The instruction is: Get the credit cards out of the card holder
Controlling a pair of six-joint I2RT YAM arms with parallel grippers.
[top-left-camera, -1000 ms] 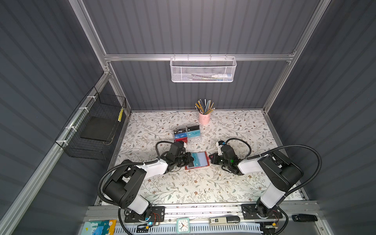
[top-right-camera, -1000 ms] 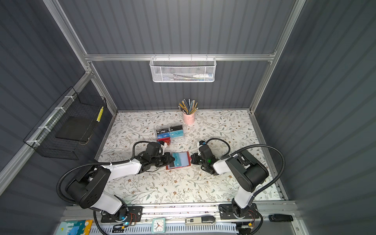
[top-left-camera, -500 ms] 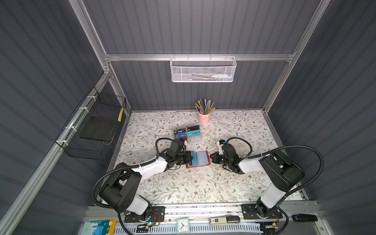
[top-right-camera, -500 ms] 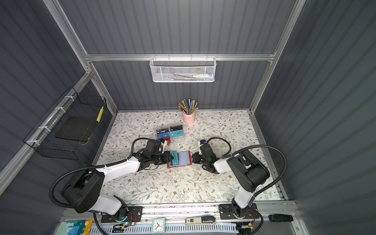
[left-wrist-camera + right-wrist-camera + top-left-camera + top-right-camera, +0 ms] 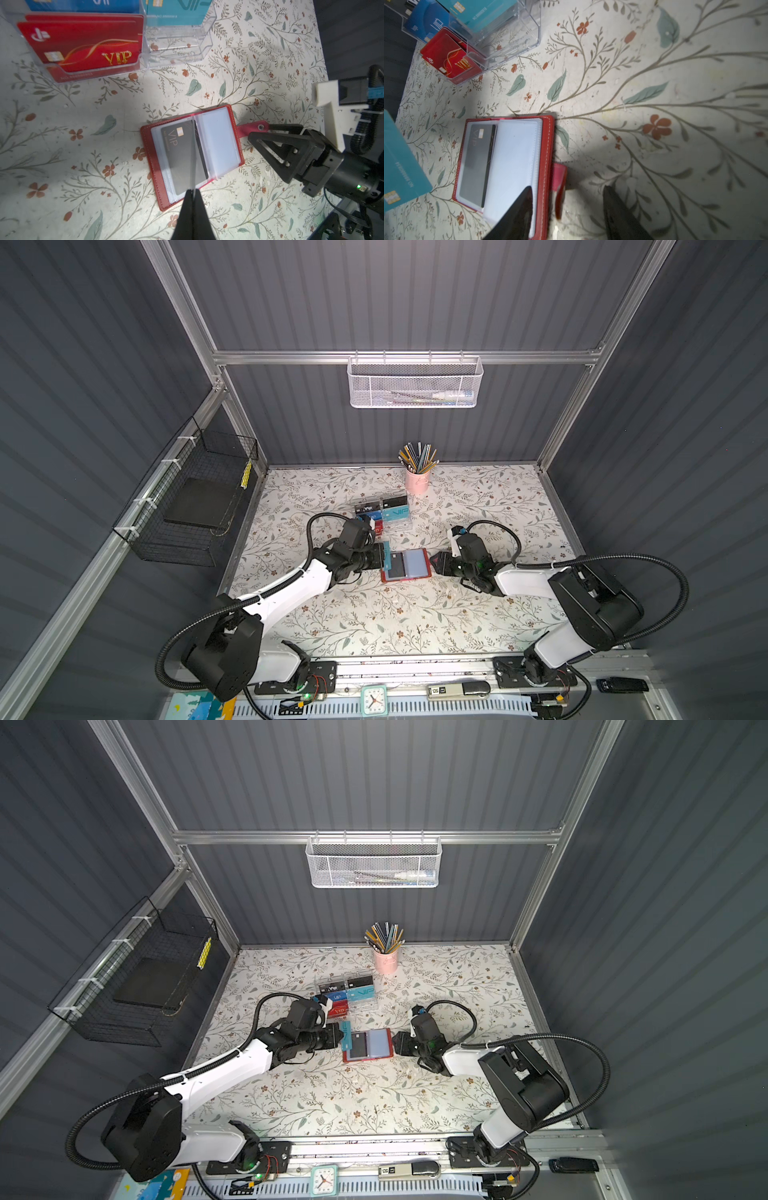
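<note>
The red card holder (image 5: pixel 406 577) lies open on the floral table, and a black VIP card (image 5: pixel 180 158) sits in its left sleeve. My left gripper (image 5: pixel 380 559) is shut on a teal card (image 5: pixel 402 166), held on edge just off the holder's left side. In the left wrist view that card appears only as a thin edge above the fingertips. At the holder's right side, my right gripper (image 5: pixel 568 193) is open. Its two fingers stand either side of the red snap tab (image 5: pixel 559 180) without pinching it.
A clear compartmented box (image 5: pixel 382 512) with red, blue and teal cards stands just behind the holder. A pink cup of pencils (image 5: pixel 417 481) is at the back. A black wire basket (image 5: pixel 195 506) hangs on the left wall, a white mesh basket (image 5: pixel 413 383) on the back rail.
My left gripper has drawn the teal card leftward out of the holder and tipped it on edge. My right gripper, shut at the snap tab before, has opened.
</note>
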